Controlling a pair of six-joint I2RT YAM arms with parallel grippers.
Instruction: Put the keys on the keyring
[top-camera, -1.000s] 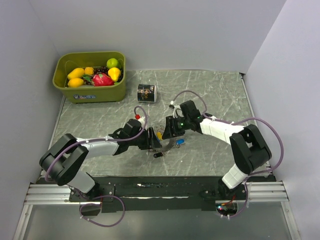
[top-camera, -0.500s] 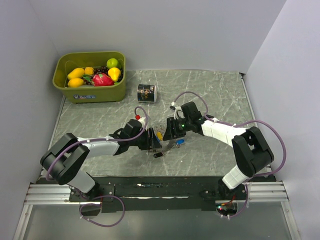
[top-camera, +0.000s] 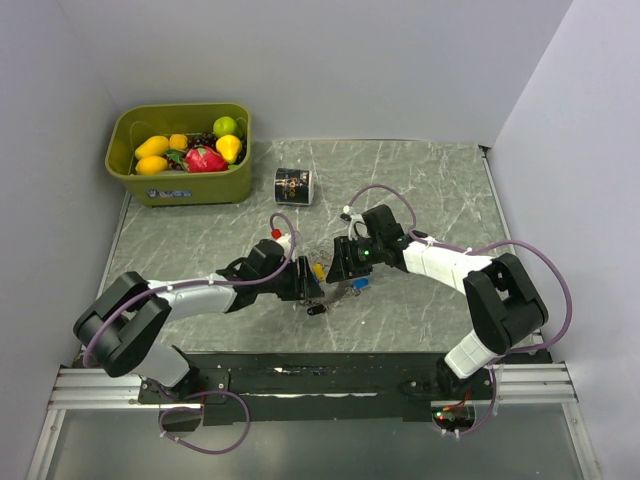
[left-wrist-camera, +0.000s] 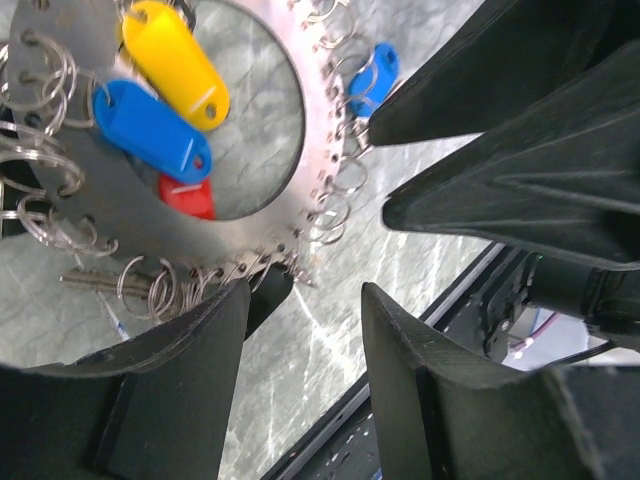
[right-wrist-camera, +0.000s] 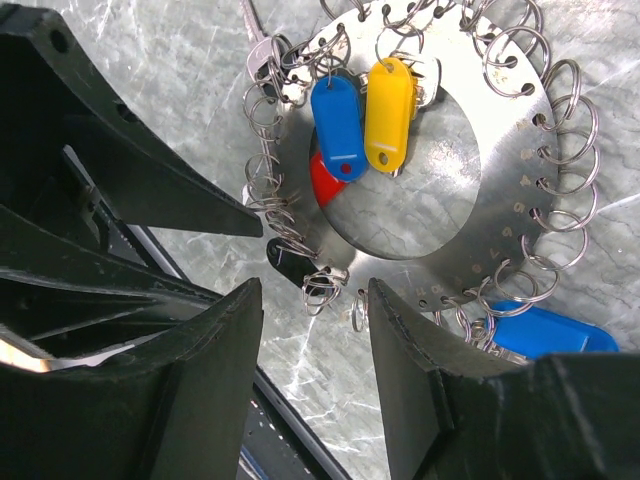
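The keyring (right-wrist-camera: 500, 240) is a flat metal ring fringed with small split rings, lying on the marble table between my two grippers; it also shows in the left wrist view (left-wrist-camera: 150, 215) and faintly in the top view (top-camera: 338, 277). Blue (right-wrist-camera: 338, 125), yellow (right-wrist-camera: 388, 105) and red tags hang inside it, and another blue tag (right-wrist-camera: 545, 330) lies at its rim. A silver key (right-wrist-camera: 258, 55) sticks out from its edge. My left gripper (left-wrist-camera: 305, 300) is open and empty beside the rim. My right gripper (right-wrist-camera: 315, 300) is open, its jaws on either side of a few split rings at the rim.
A green bin (top-camera: 180, 185) of toy fruit stands at the back left. A small black labelled can (top-camera: 293, 185) stands beside it. A black tag (top-camera: 316, 309) lies just in front of the ring, near the table's front edge.
My right gripper has hardly moved. The left gripper and the ring have hardly moved.
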